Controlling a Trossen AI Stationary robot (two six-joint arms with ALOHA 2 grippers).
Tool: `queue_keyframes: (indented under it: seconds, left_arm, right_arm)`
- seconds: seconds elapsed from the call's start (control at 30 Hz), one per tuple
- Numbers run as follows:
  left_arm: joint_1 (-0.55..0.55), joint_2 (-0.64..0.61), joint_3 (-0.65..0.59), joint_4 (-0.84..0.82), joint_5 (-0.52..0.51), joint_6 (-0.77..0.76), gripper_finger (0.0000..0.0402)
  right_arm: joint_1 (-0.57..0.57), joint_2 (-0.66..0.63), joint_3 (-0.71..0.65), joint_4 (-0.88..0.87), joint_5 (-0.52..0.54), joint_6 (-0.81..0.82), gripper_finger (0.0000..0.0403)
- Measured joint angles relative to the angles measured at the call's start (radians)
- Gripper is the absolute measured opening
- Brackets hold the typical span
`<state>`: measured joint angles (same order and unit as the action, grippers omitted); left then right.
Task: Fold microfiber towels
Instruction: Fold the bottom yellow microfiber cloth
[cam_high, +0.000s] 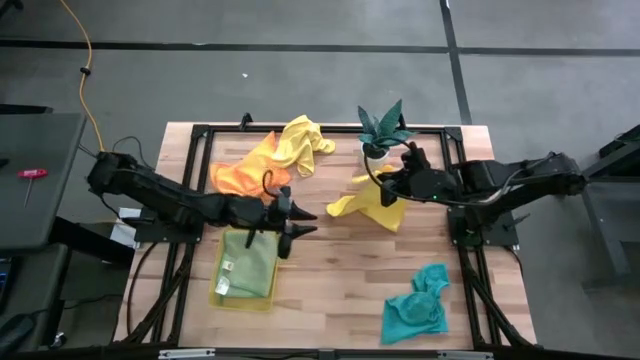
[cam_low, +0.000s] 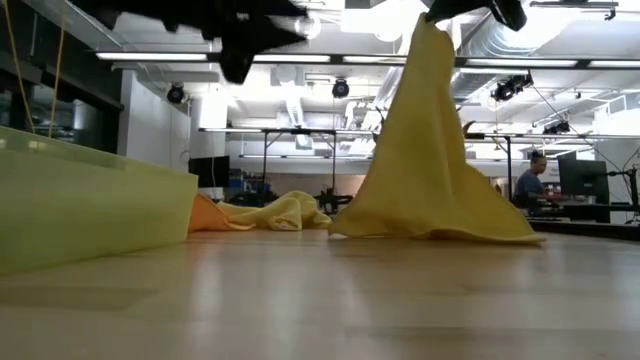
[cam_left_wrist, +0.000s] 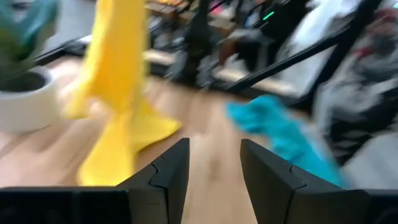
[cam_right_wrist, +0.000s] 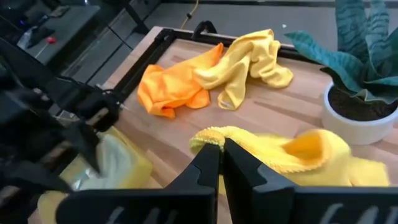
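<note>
A yellow microfiber towel (cam_high: 372, 206) hangs in a tall cone (cam_low: 425, 150) from my right gripper (cam_right_wrist: 221, 163), which is shut on it at mid-table, right of centre. My left gripper (cam_high: 306, 222) hovers open just left of it, above the far end of the yellow tray (cam_high: 215, 290); nothing is between its fingers (cam_left_wrist: 214, 168). An olive-green towel (cam_high: 250, 262) lies folded in the tray. An orange towel (cam_high: 238, 176) and a second yellow towel (cam_high: 303, 143) lie crumpled at the far left. A teal towel (cam_high: 415, 308) lies bunched at the near right. My right gripper pinches the yellow towel's rolled upper edge (cam_right_wrist: 210, 134) between its two shut fingers, slanting down from the table's right. One layer or several, I cannot tell. The towel hangs below the fingers, and its lower hem (cam_low: 440, 228) lies spread on the table.
A small potted plant in a white pot (cam_high: 378, 148) stands just behind the hanging towel at the far edge. Bare wood (cam_high: 330, 290) lies between the tray and the teal towel. A person (cam_low: 528, 188) sits in the room far beyond the table.
</note>
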<state>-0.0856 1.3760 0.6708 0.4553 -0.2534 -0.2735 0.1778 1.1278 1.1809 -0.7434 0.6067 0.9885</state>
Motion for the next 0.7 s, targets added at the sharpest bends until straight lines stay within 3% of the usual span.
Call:
queue_keyframes:
  seconds: [0.13, 0.43, 0.7]
  left_arm:
    - [0.020, 0.095, 0.002, -0.013, -0.057, 0.053, 0.0156]
    - [0.107, 0.340, 0.172, -0.224, 0.031, 0.242, 0.0235]
    - [0.141, 0.493, 0.275, -0.250, -0.115, 0.364, 0.0253]
  right_arm:
    - [-0.001, -0.002, 0.000, 0.000, -0.014, -0.001, 0.0000]
    - [-0.001, -0.004, 0.000, 0.000, -0.013, 0.001, 0.0000]
    - [-0.001, -0.004, 0.000, 0.000, -0.013, 0.005, 0.0000]
